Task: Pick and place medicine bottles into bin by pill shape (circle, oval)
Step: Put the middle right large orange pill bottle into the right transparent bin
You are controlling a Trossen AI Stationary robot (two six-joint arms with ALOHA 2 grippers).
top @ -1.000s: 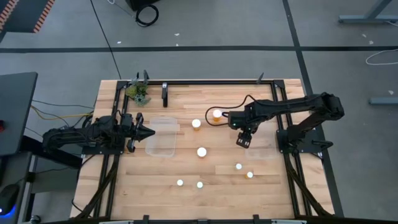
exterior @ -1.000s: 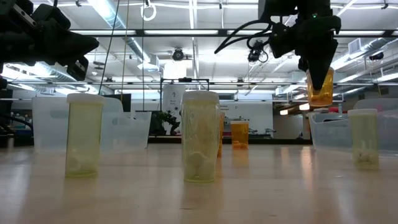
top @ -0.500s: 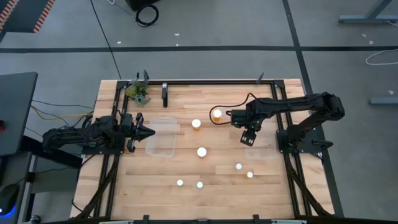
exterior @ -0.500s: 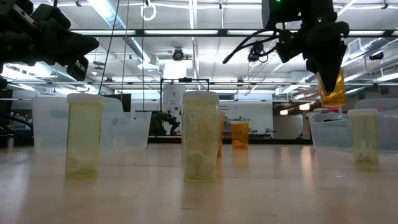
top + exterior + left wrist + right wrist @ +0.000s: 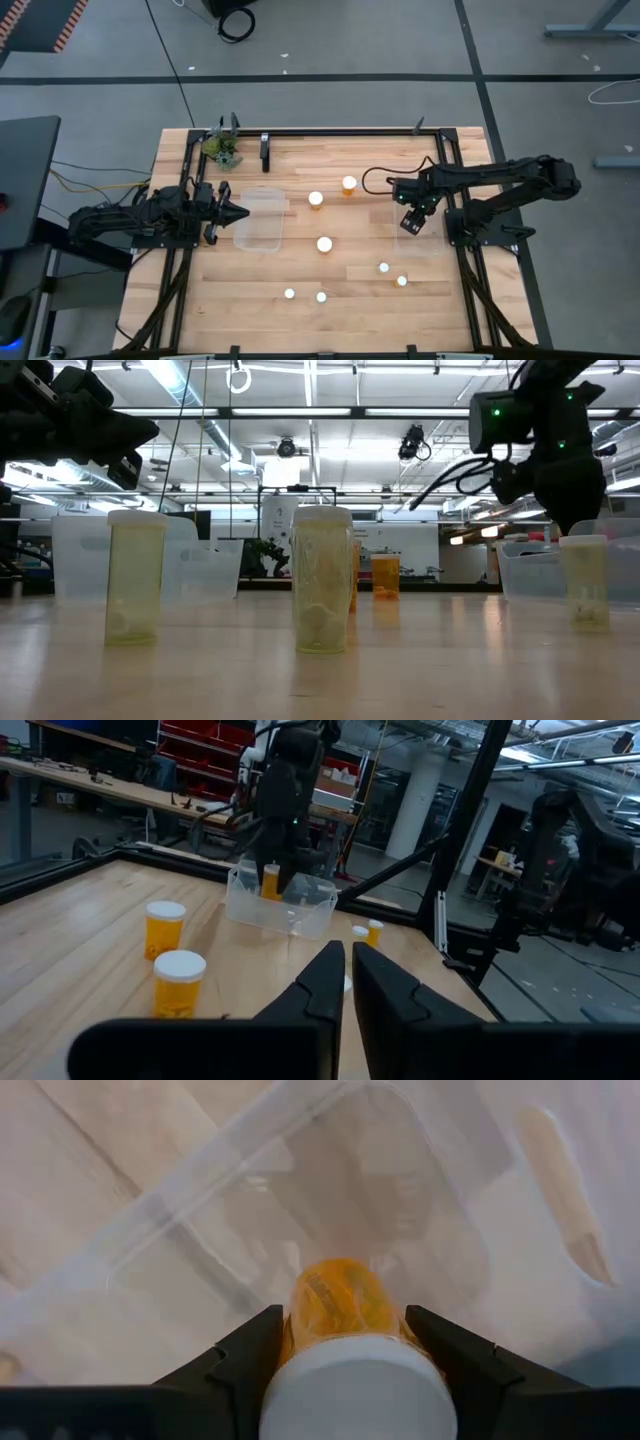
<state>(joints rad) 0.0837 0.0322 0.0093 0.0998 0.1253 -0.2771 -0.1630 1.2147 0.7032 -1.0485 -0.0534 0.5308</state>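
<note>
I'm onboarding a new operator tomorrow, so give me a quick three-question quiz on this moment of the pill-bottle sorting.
1. True or false: the right claw grips an amber bottle over the clear bin on the table's right side.
2. Multiple choice: the left claw is A) shut and empty, beside the left bin; B) open over a bottle; C) holding a white cap.
3. Fill in: the plant sits near the table's far ____ corner.

Key: 1 true; 2 A; 3 left.
</note>
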